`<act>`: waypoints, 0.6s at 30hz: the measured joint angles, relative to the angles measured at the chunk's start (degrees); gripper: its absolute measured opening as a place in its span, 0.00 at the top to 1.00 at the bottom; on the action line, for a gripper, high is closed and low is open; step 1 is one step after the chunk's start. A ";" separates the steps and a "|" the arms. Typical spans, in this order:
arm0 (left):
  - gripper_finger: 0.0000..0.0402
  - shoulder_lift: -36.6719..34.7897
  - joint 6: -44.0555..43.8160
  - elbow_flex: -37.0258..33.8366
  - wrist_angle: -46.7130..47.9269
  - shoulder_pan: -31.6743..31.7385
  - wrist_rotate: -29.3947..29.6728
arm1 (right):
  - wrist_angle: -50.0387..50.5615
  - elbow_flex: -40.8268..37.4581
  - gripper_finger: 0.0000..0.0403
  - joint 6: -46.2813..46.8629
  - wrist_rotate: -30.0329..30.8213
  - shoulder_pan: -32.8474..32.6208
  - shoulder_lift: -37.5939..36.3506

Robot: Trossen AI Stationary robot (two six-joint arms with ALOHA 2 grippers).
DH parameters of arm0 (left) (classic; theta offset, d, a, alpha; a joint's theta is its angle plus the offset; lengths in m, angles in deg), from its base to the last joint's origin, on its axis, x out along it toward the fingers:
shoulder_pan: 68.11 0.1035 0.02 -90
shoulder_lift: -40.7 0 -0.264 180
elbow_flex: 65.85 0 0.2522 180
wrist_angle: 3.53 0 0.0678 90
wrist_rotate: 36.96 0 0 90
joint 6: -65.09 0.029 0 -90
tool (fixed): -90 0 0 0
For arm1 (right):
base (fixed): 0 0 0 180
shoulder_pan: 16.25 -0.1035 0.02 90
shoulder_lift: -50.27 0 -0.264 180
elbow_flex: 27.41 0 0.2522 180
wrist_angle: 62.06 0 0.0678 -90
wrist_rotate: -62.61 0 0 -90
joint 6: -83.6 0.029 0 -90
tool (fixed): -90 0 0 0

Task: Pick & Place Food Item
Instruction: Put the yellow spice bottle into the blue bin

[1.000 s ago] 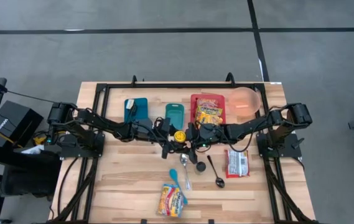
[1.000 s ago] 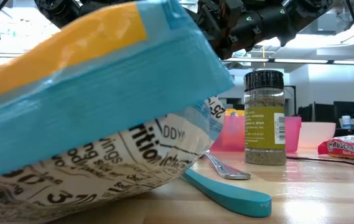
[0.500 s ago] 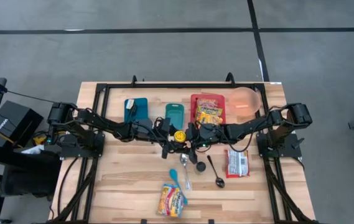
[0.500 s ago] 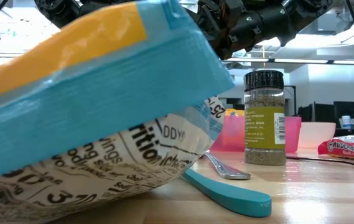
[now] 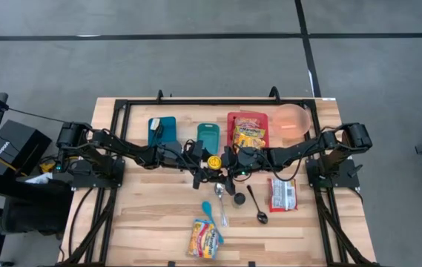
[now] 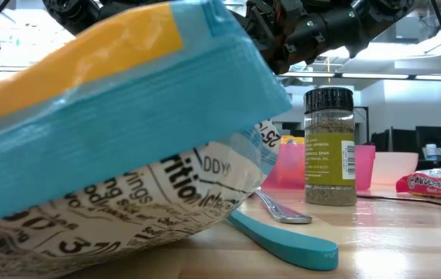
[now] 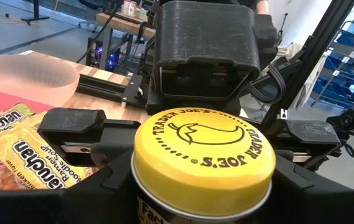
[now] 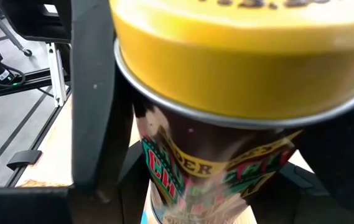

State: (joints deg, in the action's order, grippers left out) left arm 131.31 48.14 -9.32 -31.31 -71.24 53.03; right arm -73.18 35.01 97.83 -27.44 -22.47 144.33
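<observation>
Two grippers meet over one thing near the middle of the pale wooden table (image 5: pixel 151 215). At left, left gripper (image 5: pixel 205 167) set around the yellow-lidded round tin can (image 5: pixel 213 162), which hangs clear of the tabletop; impossible to tell whether squeezing it or merely alongside. At right, right gripper (image 5: pixel 227 165) clamped on the can's printed body, just under the lid. Looks like a mid-air hand-over.

Keep the can upright and level throughout. Seat the receiving side on the body below the lid's rim, not on the smooth lid itself. Confirm one firm hold before loosening the other; never slacken both together. Pull the freed arm straight back toward its own side. Mind the black-capped glass spice jar (image 5: pixel 239 199) standing on the near side, just right of the can.
</observation>
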 joint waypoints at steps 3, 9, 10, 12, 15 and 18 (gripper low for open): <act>0.48 0.00 0.00 0.00 0.00 0.00 0.00 | 0.02 0.00 0.48 0.02 -0.02 0.00 -0.02; 0.47 0.00 -0.02 0.00 0.00 0.00 0.00 | 0.02 0.00 0.48 -0.01 -0.02 0.00 -0.02; 0.47 0.00 -0.01 0.00 0.00 0.00 0.00 | 0.02 0.00 0.48 -0.01 -0.02 0.00 -0.02; 0.48 0.00 0.00 0.00 0.00 0.00 0.00 | 0.02 0.00 0.48 -0.01 -0.02 0.00 -0.02; 0.48 0.00 -0.01 0.00 0.00 0.00 0.00 | 0.01 0.00 0.48 -0.01 -0.02 0.00 -0.02; 0.47 0.00 -0.02 0.00 0.00 0.00 0.00 | 0.02 0.00 0.48 -0.01 -0.02 0.00 -0.02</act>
State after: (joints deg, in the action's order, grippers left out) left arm 131.31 48.11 -9.32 -31.31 -71.24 53.03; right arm -73.16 35.01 97.82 -27.46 -22.47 144.30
